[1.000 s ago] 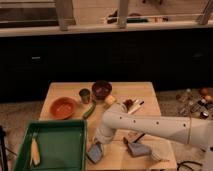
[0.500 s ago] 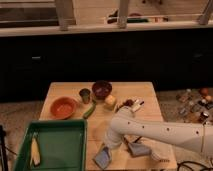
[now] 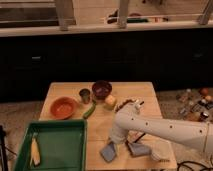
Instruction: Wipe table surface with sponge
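Note:
The table surface (image 3: 100, 125) is a light tan wooden top. The sponge (image 3: 108, 151), a flat blue-grey pad, lies near the table's front edge, just right of the green tray. My gripper (image 3: 113, 143) is at the end of the white arm (image 3: 160, 129) that reaches in from the right. It points down onto the sponge's upper end, shut on it and holding it against the wood.
A greyish-blue block with a white part (image 3: 140, 149) lies just right of the sponge. A green tray (image 3: 52, 142) holding a yellow item (image 3: 34, 151) is at front left. An orange bowl (image 3: 63, 107), metal cup (image 3: 85, 95), dark bowl (image 3: 102, 90), pale yellow chunk (image 3: 110, 101) and green vegetable (image 3: 89, 111) stand at the back.
The gripper and sponge have slid to the right along the table's front edge, away from the green tray and toward the greyish-blue block.

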Robot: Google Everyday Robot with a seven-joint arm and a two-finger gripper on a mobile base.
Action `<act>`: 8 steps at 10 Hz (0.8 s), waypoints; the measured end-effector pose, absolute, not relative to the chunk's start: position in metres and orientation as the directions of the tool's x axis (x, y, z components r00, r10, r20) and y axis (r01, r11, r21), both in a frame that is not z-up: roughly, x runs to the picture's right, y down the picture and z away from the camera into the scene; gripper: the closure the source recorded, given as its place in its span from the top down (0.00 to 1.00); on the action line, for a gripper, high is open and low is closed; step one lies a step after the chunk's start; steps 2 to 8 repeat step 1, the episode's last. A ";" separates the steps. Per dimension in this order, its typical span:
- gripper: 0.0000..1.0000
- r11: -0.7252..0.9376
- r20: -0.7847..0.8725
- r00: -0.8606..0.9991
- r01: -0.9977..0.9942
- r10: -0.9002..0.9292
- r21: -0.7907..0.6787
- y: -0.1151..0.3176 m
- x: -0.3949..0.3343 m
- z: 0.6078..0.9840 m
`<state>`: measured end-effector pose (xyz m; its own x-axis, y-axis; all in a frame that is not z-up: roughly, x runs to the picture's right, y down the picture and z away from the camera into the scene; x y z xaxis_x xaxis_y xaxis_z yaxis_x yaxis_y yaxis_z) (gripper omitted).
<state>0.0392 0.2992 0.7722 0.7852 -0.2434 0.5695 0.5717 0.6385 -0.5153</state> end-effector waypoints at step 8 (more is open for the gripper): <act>0.00 0.640 0.567 0.786 0.571 -0.246 -0.514 0.292 0.038 0.781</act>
